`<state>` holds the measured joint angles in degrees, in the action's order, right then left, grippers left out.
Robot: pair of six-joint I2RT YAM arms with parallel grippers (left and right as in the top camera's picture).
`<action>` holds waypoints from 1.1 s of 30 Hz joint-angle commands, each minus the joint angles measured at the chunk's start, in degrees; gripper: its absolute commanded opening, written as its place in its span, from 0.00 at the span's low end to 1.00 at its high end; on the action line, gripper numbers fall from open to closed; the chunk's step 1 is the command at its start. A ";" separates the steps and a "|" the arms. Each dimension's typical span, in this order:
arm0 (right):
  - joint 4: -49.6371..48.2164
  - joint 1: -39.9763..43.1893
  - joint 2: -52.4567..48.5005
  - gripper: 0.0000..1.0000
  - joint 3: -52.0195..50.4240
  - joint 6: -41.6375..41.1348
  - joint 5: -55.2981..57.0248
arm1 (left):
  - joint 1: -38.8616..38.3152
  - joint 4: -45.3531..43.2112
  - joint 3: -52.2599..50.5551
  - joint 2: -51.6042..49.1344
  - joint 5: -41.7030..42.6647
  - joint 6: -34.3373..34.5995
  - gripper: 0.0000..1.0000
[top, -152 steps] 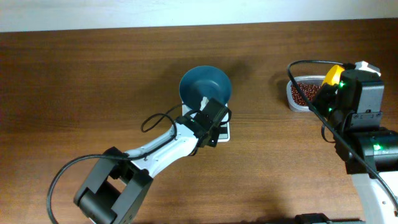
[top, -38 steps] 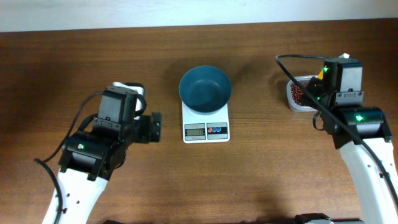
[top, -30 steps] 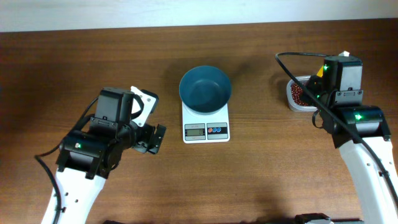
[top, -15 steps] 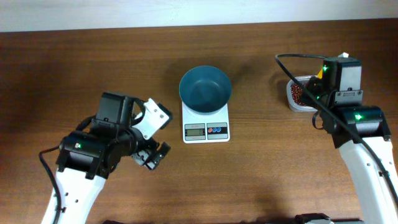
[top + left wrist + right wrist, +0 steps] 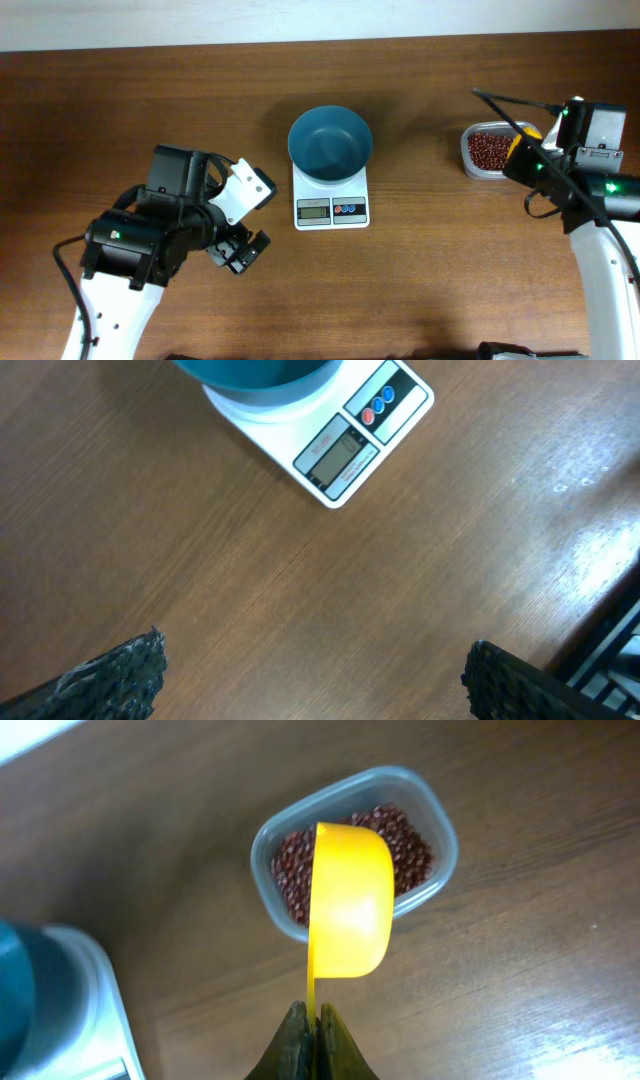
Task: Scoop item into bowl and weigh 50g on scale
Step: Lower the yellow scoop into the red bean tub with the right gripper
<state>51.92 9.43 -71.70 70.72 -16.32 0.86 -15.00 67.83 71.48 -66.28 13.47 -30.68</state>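
Observation:
The teal bowl [image 5: 330,143] sits on the white scale [image 5: 331,198] at the table's middle; I see nothing inside it. Dark red-brown beans [image 5: 410,845] fill a clear tub [image 5: 492,151] at the right. My right gripper [image 5: 313,1020] is shut on the thin handle of a yellow scoop [image 5: 348,900], which hangs above the tub's near side with no beans showing on it. My left gripper [image 5: 315,670] stands open over bare wood, front-left of the scale [image 5: 330,430], with nothing between its fingers.
The table's far edge meets a pale wall along the top of the overhead view. A black cable [image 5: 500,98] arcs from the right arm over the tub. The left arm's body [image 5: 140,240] fills the table's left front.
The left arm has drawn back from beside the scale toward the front left and turned, opening its gripper. The right arm has shifted right, uncovering the tub of beans in the overhead view.

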 commanded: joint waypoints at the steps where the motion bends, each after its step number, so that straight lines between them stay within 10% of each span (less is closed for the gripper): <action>1: 0.74 0.39 -0.09 0.04 1.36 7.17 -2.84 | 0.55 -0.02 1.11 -0.39 -0.37 -1.09 0.99; 16: 3.96 6.43 -4.22 0.04 3.93 22.93 -10.95 | 0.55 0.00 1.09 -0.39 -0.39 -1.09 0.99; 23: 25.24 8.26 -17.14 0.04 23.34 22.97 -10.45 | 0.55 0.00 1.09 -0.39 -0.37 -1.09 0.99; 33: 27.85 7.65 -25.86 0.04 34.18 22.97 -0.76 | 0.55 0.00 1.09 -0.39 -0.37 -1.09 0.99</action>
<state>80.18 17.58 -93.93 104.14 6.31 -3.31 -14.81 67.92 71.53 -66.28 13.10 -30.68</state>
